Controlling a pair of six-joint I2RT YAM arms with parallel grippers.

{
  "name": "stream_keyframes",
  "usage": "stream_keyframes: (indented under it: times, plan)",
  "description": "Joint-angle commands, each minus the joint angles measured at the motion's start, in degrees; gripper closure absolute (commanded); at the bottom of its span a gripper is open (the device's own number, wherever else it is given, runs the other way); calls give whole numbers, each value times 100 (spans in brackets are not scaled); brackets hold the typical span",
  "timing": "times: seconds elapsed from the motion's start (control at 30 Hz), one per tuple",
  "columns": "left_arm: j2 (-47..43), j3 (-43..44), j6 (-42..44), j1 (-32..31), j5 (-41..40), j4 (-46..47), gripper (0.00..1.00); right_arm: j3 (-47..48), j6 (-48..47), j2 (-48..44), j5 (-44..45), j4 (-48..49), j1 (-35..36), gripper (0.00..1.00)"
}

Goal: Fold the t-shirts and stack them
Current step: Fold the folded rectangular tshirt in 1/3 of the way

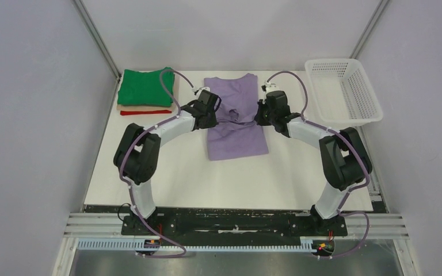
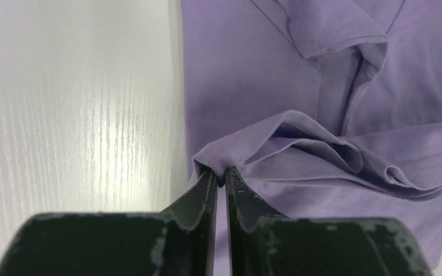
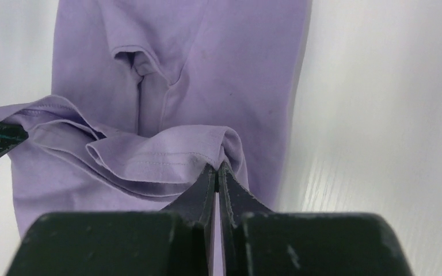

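Observation:
A lavender-purple t-shirt point(image 1: 236, 132) lies lengthwise mid-table, its sides folded in. My left gripper point(image 1: 214, 114) is shut on the shirt's left edge, pinching a bunched hem corner point(image 2: 221, 158) raised above the cloth. My right gripper point(image 1: 259, 115) is shut on the shirt's right edge, pinching the matching hem corner point(image 3: 218, 149). The lifted hem sags between the two grippers over the shirt's middle. A stack of folded shirts stands at the far left: green point(image 1: 145, 86) on top, tan point(image 1: 144, 107) below, red point(image 1: 145, 112) at the bottom.
A white plastic mesh basket point(image 1: 343, 90) stands at the far right corner. Grey walls close the left, right and back sides. Bare white table point(image 1: 230, 178) lies between the shirt and the arm bases.

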Motion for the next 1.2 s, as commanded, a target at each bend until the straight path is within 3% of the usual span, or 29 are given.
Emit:
stream_keyframes:
  times: [0.0,0.07,0.1,0.13,0.27,0.3,0.33,0.57,0.73,0.97,1.17]
  plan:
    - [284,396,292,110,-143,91,83,398,137,325,-175,342,-137,95]
    - [435,563,276,174,-123,-3,82,610,159,523,-214,331,-189,89]
    - [493,676,274,215,-96,-72,79,726,186,621,-252,288,-227,81]
    - [493,736,261,238,-77,-98,70,841,197,676,-315,262,-275,70]
    - [127,702,365,274,-15,29,7,966,261,581,-190,154,-354,21]
    - [-27,644,399,275,5,63,1,887,257,493,-157,146,-354,8]
    - [-167,548,414,271,45,112,0,784,257,370,-155,150,-351,2]
    - [-1236,-617,228,265,719,358,0,-480,179,-611,-400,348,-358,2]
    - [-1616,-1140,155,274,605,591,0,-823,-228,-850,-887,504,-355,2]
    - [-875,-844,106,448,778,789,1,-216,-463,-217,-1155,536,-354,15]
    - [-64,-354,14,681,1160,842,18,618,-562,618,-1220,333,-358,31]
